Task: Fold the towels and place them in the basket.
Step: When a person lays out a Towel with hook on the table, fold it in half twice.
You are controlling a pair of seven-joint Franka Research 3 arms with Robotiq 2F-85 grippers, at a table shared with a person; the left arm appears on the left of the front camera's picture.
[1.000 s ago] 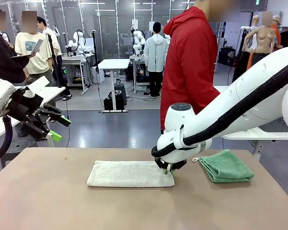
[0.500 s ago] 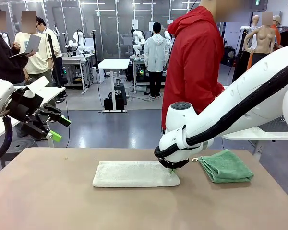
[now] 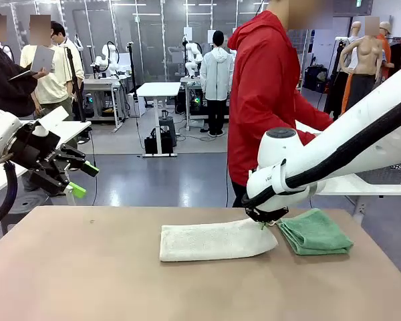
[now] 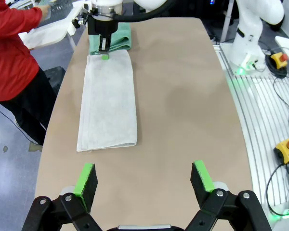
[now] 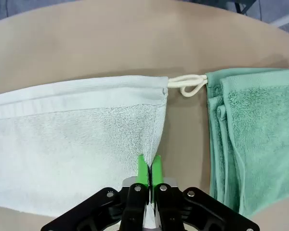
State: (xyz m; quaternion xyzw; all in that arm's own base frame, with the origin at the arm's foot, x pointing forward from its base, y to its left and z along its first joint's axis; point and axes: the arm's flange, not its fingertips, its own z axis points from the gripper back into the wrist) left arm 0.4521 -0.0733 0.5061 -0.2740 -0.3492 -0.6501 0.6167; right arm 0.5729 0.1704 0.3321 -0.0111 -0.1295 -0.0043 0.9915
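The off-white towel [image 3: 214, 241] lies folded into a long strip on the tan table [image 3: 87, 281]. My right gripper [image 3: 262, 225] is shut on its right end, which is lifted slightly. In the right wrist view the green pads [image 5: 143, 169] pinch the off-white towel's edge [image 5: 77, 130] near the green towel's cord loop [image 5: 187, 85]. The mint green towel [image 3: 314, 231] lies folded just to the right, close to that end; it is also in the right wrist view [image 5: 253, 125]. A dark mesh wall, probably the basket [image 3: 387, 175], shows behind my right arm. My left gripper [image 3: 80, 178] hangs open above the table's left edge.
A person in a red jacket [image 3: 264, 100] stands at the far side, reaching right over a white side table [image 3: 351, 188]. In the left wrist view the left gripper [image 4: 144, 177] looks down the table [image 4: 183, 96] at both towels [image 4: 108, 106] and the right gripper [image 4: 103, 50].
My right gripper has dragged the off-white towel to the right, toward the green towel, and its held end has risen. The person has leaned right. The left arm has not moved.
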